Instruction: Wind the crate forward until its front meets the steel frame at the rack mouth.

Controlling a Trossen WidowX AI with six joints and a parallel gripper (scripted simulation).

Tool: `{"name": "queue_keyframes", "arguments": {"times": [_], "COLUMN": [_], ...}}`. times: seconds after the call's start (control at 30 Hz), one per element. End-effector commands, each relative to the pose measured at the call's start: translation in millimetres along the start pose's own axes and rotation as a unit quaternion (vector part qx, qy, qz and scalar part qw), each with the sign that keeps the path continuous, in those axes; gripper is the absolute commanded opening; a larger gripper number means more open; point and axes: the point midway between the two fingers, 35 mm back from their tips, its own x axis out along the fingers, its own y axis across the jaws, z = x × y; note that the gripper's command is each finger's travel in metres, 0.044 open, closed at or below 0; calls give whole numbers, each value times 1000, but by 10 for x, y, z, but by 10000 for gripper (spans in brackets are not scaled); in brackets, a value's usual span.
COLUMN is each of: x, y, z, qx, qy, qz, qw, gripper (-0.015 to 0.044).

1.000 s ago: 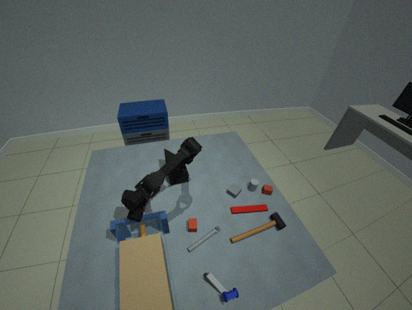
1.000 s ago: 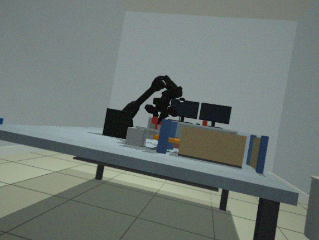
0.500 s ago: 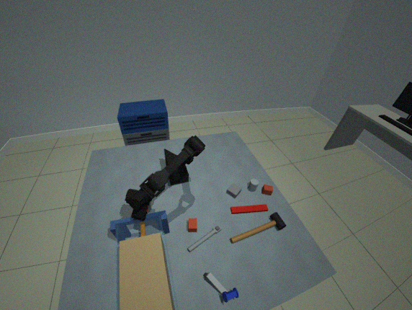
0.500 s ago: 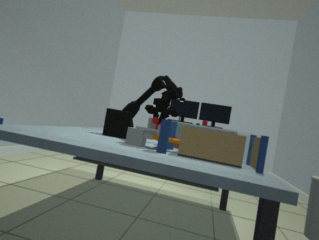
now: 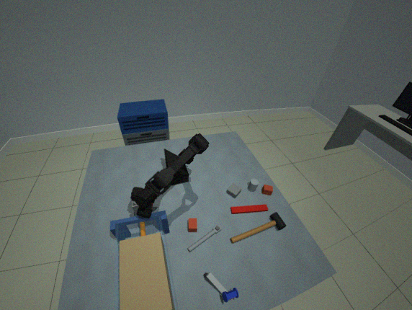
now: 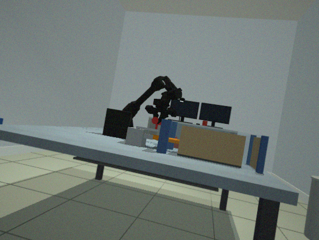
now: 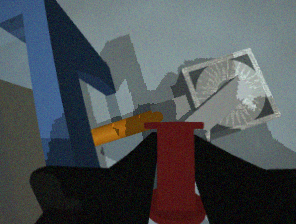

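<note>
Crate [image 5: 145, 272] [image 6: 212, 145] [image 7: 15, 130] — lengthwise along orange strap [image 5: 142, 229] [image 6: 174, 140] [image 7: 127, 128]

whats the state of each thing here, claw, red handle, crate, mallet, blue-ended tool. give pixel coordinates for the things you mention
Claw [image 6: 159, 121] [image 7: 170, 137]: shut on the red handle.
Red handle [image 6: 155, 120] [image 7: 175, 155]: gripped, raised off the bench.
Crate [image 5: 145, 270] [image 6: 212, 145]: sitting flat, short of the blue frame [image 5: 137, 218] [image 6: 162, 137] [image 7: 42, 65].
Mallet [image 5: 253, 231]: lying down.
Blue-ended tool [image 5: 217, 283]: lying down.

Top cam: high, looks down at a slant over the bench [image 5: 212, 259] [image 6: 195, 174] to the far wall. Ext cam: low at bench-edge ht, side-on, further off; both get the arm [image 5: 166, 178] [image 6: 145, 96]. Wrist cam: v. close, looks down past the fingers at the winch [image 7: 230, 95] [image 6: 135, 137], also in ext view.
</note>
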Motion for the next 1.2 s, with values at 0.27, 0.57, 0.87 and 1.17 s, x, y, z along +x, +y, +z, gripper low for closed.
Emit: {"name": "queue_keyframes", "arguments": {"times": [0.27, 0.57, 0.87, 1.17], "x": [-41, -70, -92, -109], "y": [-172, -283, -396, -521], "z": [-174, -234, -278, -310], "qx": [-2, -2, -2, -2], "qy": [11, 11, 11, 11], "qz": [-8, -8, -8, -9], "qw": [1000, 1000, 1000, 1000], "gripper": [0, 0, 0, 0]}}
